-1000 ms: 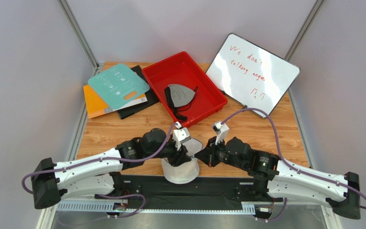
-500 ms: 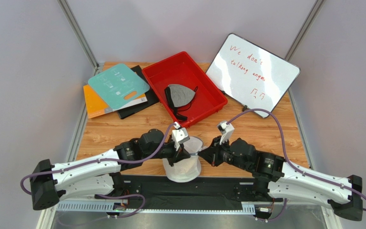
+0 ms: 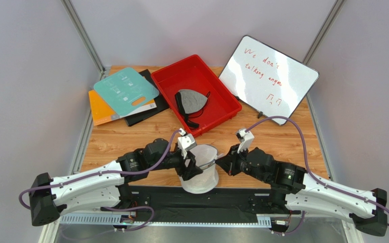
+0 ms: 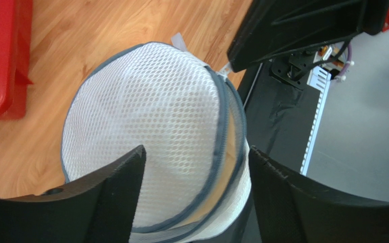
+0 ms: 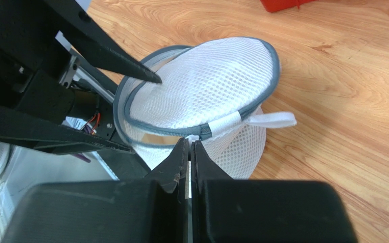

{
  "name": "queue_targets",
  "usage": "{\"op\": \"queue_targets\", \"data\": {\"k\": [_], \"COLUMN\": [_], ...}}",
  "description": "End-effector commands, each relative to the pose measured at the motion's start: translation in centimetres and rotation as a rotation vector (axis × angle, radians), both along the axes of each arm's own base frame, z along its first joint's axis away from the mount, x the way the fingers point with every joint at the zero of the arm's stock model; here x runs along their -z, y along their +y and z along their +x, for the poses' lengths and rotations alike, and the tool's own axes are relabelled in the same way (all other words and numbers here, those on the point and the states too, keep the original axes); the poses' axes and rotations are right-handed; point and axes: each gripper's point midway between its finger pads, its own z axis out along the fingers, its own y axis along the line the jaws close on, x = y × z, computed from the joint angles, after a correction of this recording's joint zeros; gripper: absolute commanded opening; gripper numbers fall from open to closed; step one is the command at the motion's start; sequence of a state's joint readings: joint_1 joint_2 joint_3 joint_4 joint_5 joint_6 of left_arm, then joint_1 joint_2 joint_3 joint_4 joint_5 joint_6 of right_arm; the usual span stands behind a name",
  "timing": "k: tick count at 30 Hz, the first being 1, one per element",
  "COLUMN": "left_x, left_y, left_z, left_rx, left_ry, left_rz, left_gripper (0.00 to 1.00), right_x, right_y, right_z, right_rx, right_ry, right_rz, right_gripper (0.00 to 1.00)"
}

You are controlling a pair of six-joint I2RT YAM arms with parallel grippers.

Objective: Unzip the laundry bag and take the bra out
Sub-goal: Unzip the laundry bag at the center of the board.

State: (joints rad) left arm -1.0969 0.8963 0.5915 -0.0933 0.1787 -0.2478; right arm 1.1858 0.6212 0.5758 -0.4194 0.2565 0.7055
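The right gripper [image 5: 189, 146] is seen closed to a hairline slit, its tips pinched at the grey zipper band [image 5: 274, 61] of the laundry bag [image 4: 151, 111], right beside the white fabric tab [image 5: 272, 120]. The left gripper [image 4: 196, 152] is held wide open, with the bag's white mesh body straddled between its two fingers [image 4: 115, 192]; in the right wrist view one of its tips is shown pressed against the mesh lid.

The lid is lifted along one side, and a sliver of beige, apparently the bra [image 5: 163, 137], is glimpsed in the gap under the band; the rest of it is hidden by mesh.

The bag is stood at the near edge of the wooden table [image 3: 283, 136], partly over the black base plate [image 3: 232, 198] between the arms. Bare wood is left open beyond the bag and to its right. Farther back are set a red tray [image 3: 191, 76] with a grey bra [image 3: 190, 100] in it, a whiteboard [image 3: 270, 76] and a stack of folders [image 3: 125, 91].
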Motion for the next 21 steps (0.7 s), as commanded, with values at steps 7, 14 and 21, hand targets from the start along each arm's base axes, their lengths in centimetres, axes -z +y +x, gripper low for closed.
{"op": "queue_targets", "data": {"k": [7,14,21], "left_x": [-2.5,1.8,6.0], "left_y": [6.0,10.2,9.6], "left_z": [6.9,4.8,1.8], "left_rx": [-0.601,-0.757,-0.738], "left_ry": [0.126,0.387,0.623], "left_rz": [-0.075,-0.117,-0.189], "left_gripper": [0.86,0.77,0.7], "right_x": [1.3,2.8,3.5], "right_y": [-0.1,-0.7,-1.2], "right_z": [0.1,0.0,0.0], "right_rx": [0.001,0.014,0.032], "right_ry": [0.0,0.019,0.023], "right_rz": [-0.028,-0.047,-0.045], "right_gripper": [0.0,0.0,0.0]}}
